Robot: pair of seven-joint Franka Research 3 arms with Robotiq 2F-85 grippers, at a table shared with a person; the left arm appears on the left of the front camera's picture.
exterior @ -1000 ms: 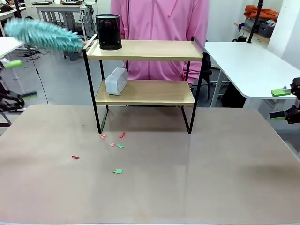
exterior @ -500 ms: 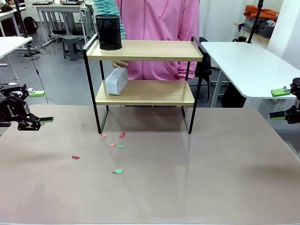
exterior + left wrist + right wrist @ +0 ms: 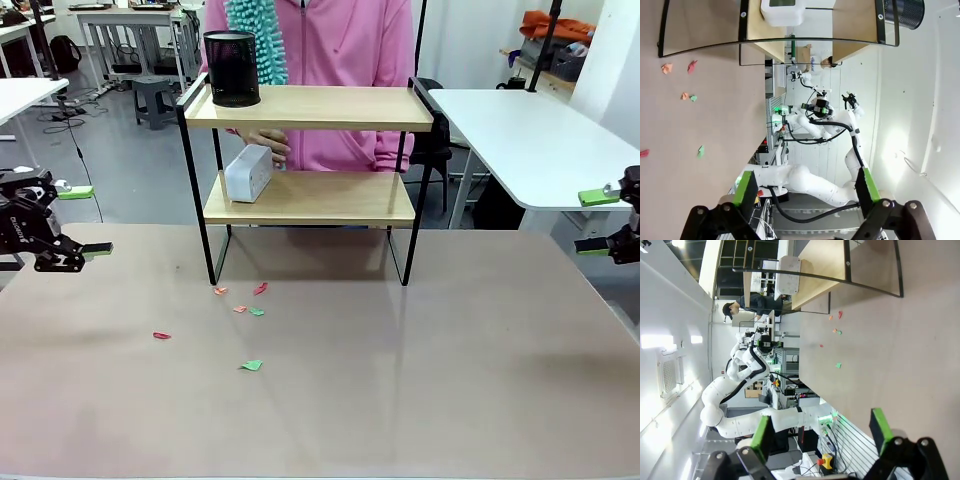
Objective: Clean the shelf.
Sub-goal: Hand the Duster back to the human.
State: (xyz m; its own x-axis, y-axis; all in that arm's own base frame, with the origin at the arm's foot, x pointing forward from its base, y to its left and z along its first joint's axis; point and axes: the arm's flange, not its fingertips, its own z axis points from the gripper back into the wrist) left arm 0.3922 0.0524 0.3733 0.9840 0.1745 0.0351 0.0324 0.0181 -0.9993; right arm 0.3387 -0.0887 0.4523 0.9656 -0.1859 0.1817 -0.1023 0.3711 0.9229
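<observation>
The shelf, a black-framed rack with two wooden boards, stands at the table's far middle. On its top board sits a black mesh cup; a white box rests on the lower board. Behind the cup, a person in pink holds a teal duster upright, with a hand near the lower board. Coloured paper scraps lie on the table in front of the shelf. My left gripper hangs open at the left edge, my right gripper open at the right edge, both far from the shelf. The wrist views show the left gripper and the right gripper holding nothing, with the shelf far off.
The beige table has wide free room in front of the shelf. A white table stands at the right behind it. Stools and desks stand at the back left.
The duster swung from left of the shelf to upright behind the black cup. The person's hand came down near the lower board. My left gripper moved in from the left edge.
</observation>
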